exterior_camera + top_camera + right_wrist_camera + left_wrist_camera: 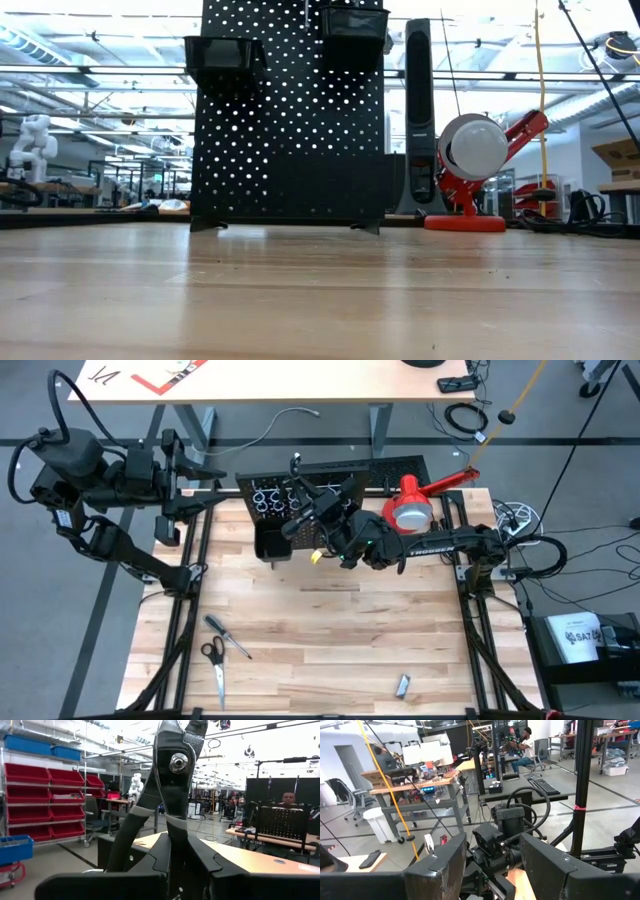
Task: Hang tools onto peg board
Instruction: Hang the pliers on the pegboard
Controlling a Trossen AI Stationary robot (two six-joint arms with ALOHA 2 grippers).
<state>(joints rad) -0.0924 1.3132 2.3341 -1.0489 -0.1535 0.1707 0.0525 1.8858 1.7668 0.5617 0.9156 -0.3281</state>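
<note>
The right gripper (322, 512) hung over the black perforated peg board (300, 500) at the table's far edge, fingers clamped on black-handled steel pliers (170, 795). The left gripper (492, 865) waited off the far left corner, fingers apart.

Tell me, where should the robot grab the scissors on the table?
Probably the scissors are best gripped from straight above, at the neck where the black handle loops meet the blades. They lie flat on the table, loops toward the peg board, blades toward the near edge. Fingers should close across the narrow width. The screwdriver lies close by.
</note>
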